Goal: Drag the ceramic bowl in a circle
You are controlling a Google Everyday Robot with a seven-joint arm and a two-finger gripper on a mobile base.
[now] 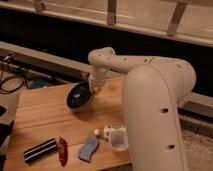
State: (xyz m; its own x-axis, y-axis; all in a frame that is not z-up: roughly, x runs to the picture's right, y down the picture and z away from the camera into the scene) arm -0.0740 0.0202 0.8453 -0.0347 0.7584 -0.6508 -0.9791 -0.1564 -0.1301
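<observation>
bowl (79, 96) tipped up on edge, blue inside showing, center-left of frame, counter (45, 117) under it | end effector (93, 90) right at its right rim | grip: honestly can't tell | cup (119, 140) lower center

Wooden table (45, 107), dark wall (60, 35) behind, metal railing (111, 12) above, cables (11, 84) at left.

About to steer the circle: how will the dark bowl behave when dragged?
Glossy and hard-looking, the ceramic bowl is probably rigid, breakable and slippery. It is tilted, interior facing the camera, with the gripper at its rim, so it may rock or tip.
</observation>
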